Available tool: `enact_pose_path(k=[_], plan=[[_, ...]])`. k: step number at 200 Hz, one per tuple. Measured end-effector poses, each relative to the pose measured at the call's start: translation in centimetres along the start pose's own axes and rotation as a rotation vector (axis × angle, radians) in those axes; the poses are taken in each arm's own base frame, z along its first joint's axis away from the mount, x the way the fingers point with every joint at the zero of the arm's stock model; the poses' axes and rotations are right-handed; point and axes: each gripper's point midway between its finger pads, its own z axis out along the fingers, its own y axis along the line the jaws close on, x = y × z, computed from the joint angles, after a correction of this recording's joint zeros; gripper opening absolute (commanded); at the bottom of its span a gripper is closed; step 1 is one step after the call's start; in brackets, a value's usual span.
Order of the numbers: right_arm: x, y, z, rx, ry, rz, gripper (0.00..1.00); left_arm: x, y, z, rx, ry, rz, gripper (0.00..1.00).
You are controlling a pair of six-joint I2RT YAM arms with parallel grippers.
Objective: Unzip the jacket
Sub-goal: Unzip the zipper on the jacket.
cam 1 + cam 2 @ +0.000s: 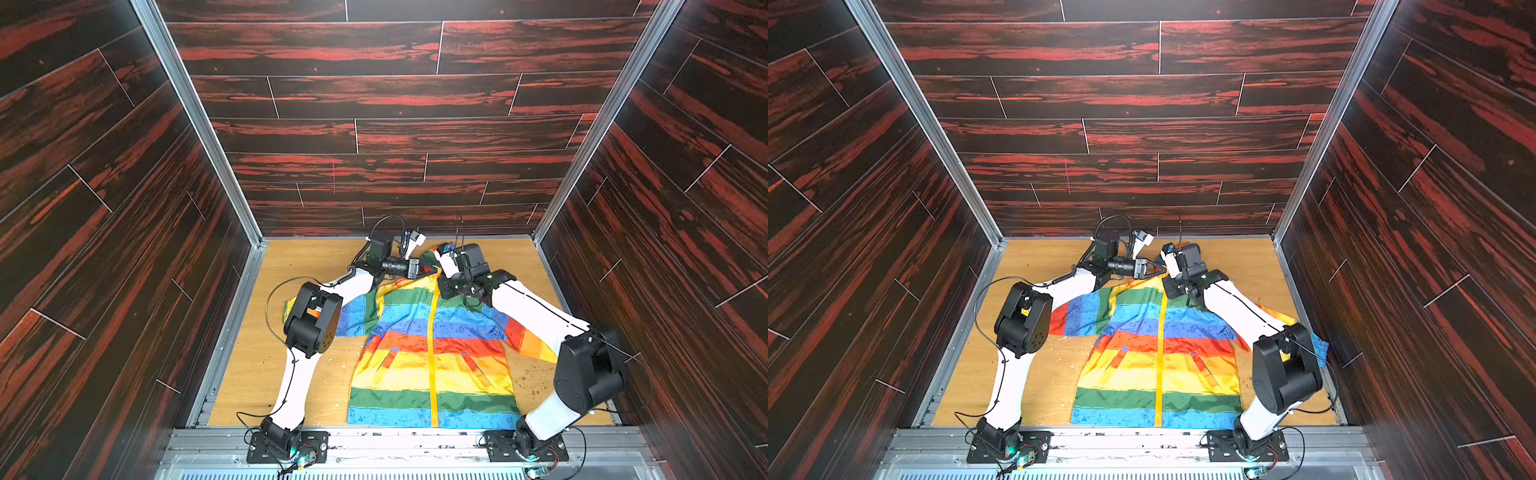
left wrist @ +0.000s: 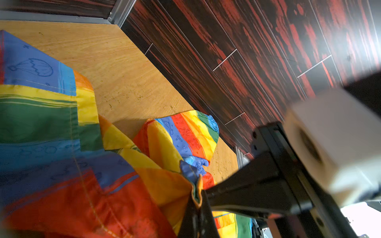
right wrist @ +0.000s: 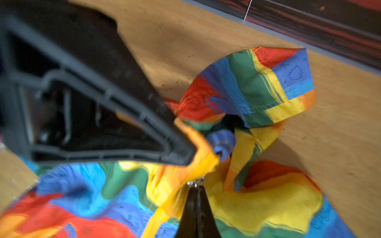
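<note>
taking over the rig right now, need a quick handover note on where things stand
Left gripper: jaws shut, pinching the jacket collar edge beside the zipper top.
Right gripper: jaws shut on what looks like the metal zipper pull at the collar.
Jacket lies front up on the table, hood bunched at the far end.
Done: both grips set.
Left to do: the zipper still looks closed to the hem; draw the pull down.

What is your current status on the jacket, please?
Left gripper shut on collar. Right gripper shut on zipper pull. Jacket front-up on table, zipper closed to hem. Nothing across the zipper line.
</note>
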Motion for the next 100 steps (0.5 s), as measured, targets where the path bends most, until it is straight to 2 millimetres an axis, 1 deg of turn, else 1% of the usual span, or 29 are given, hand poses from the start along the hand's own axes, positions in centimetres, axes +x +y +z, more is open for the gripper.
enact_pose_path(k=[31,56,100], plan=[[1.1,0.6,-0.5,0.001,0.013,-0.047,0.0,-0.1,0.0,-0.1,-0.008,-0.011,-0.016,0.0],[1.9,1.1,-0.4,-0.014,0.027,-0.068,0.0,0.1,0.1,-0.1,-0.009,-0.019,-0.034,0.0],[2.3,1.8,-0.7,-0.034,0.007,-0.084,0.0,0.2,0.2,-0.1,-0.007,-0.024,-0.085,0.0]])
